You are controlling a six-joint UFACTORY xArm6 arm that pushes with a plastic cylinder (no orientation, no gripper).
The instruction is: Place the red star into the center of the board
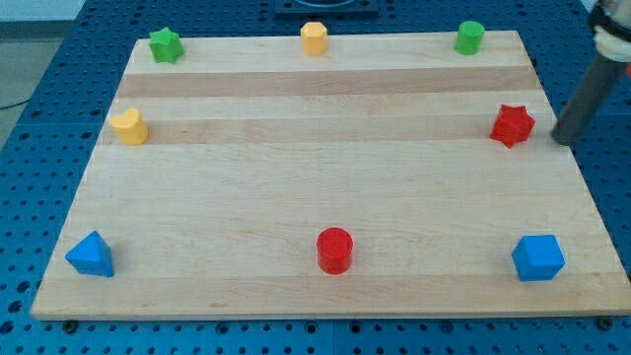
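Camera view: my tip (564, 140), no gripper, just right of red star (513, 125) near board (325, 187) right edge

A laboratory or robotics test bench. A pale wooden board (325, 177) rests on a blue metal table (59, 59) drilled with a regular grid of mounting holes, of the kind used for fixing apparatus. Small coloured plastic blocks, such as a red cylinder (334, 249), lie around the board's edges as test pieces.
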